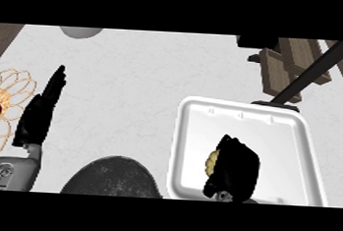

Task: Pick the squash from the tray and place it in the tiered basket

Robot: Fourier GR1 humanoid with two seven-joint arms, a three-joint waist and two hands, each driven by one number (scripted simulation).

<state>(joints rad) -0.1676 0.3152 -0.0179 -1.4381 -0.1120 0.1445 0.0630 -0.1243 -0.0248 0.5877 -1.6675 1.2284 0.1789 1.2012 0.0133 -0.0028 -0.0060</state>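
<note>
squash [213, 161] sits in white tray [195, 138], mostly hidden; long axis can't tell. right hand [235, 172] curls round it, grasping. left hand [40, 113] w/ fingers straight, released, beside wire basket [9, 87].

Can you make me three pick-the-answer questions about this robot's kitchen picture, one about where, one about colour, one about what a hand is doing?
1. Where is the yellow squash?
A. in the white foam tray
B. in the gold wire tiered basket
C. on the dark round pan

2. What colour is the tray?
A. red
B. white
C. green

3. What is the black right hand doing?
A. resting flat on the counter
B. curled over the squash
C. holding the basket

Answers: 1 A, the squash shows inside the tray's rim. 2 B, its walls and floor are white. 3 B, the fingers bend round the squash, hiding most of it.
</note>
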